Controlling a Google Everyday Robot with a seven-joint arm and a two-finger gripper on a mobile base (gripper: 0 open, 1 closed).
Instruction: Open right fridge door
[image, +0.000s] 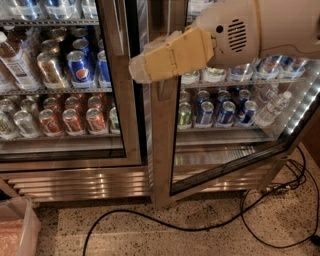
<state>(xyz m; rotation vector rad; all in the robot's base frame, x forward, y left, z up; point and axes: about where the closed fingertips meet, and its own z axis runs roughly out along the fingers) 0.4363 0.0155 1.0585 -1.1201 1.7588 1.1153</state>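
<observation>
Gripper (143, 67) is seen in the upper middle, reaching leftward from the pale arm (260, 27) and laid across the free left edge of the right door (162, 150). Whether it is spread or closed on anything cannot be told. The fridge (75, 176) fills the view down to the speckled floor (150, 237). The right door is found swung part-way out: its lower left corner stands forward of the fridge base, and its bottom rail slants back towards the hinge side on the right. The left door (127, 125) is seen shut beside it, with cola cans (80, 67) behind it. More cans (225, 112) are ranged along a shelf edge behind the right door's glass. A black cable (200, 230) is looped over the floor, and a clear bin (20, 230) sits at the floor's lower left corner. The pulling step is judged to be in hand. A further outward sweep along the hinge's arc is called for, with contact held on the door's edge.
</observation>
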